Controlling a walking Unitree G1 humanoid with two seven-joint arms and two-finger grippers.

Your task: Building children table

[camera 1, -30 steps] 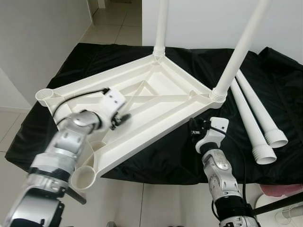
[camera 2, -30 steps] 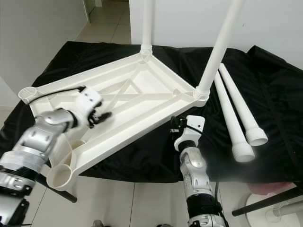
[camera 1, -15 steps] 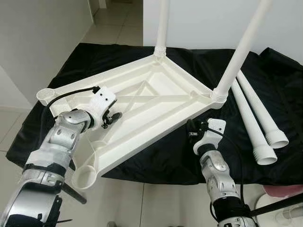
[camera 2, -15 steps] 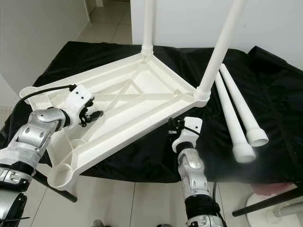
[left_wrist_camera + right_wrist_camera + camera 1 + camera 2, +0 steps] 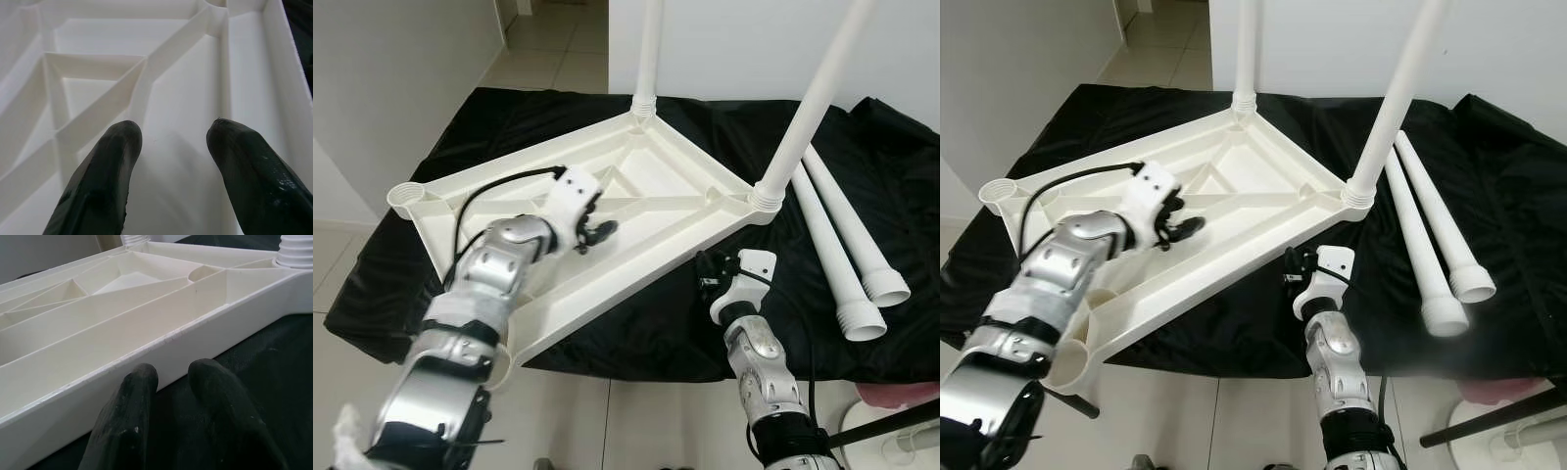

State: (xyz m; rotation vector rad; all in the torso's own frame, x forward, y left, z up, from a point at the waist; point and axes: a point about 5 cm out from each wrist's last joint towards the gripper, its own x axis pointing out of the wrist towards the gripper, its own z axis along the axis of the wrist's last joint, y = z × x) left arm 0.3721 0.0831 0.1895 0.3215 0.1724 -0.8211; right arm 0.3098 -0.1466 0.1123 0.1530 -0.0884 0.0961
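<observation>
Lying upside down on a black cloth [image 5: 862, 137], the white plastic tabletop [image 5: 646, 166] fills the middle of the head views, ribbed underside up. Two legs are already screwed in: one leg [image 5: 649, 49] at the far corner, top centre of frame, and a second leg [image 5: 813, 93] at the right corner, both rising out of the top edge. Two loose legs [image 5: 847, 250] lie side by side on the cloth at right, just beside the tabletop's right corner, their threaded ends toward the lower right. An empty socket [image 5: 406, 196] sits at the tabletop's left corner, left of centre.

Left gripper [image 5: 597, 231] is centre-left of frame, over the inner ribs of the tabletop. Its wrist view shows the fingers [image 5: 105, 166] spread apart with nothing between them, bare plastic and a diagonal rib beneath; contact with the surface can't be judged.

Right gripper [image 5: 705, 276] is lower centre, over the cloth, right next to the tabletop's near long edge. In its wrist view the fingers [image 5: 132, 406] sit nearly together with a narrow gap, holding nothing, tips pointing at the edge wall; touching or not is unclear.

Pale tiled floor [image 5: 558, 44] shows at upper left and along the bottom.
</observation>
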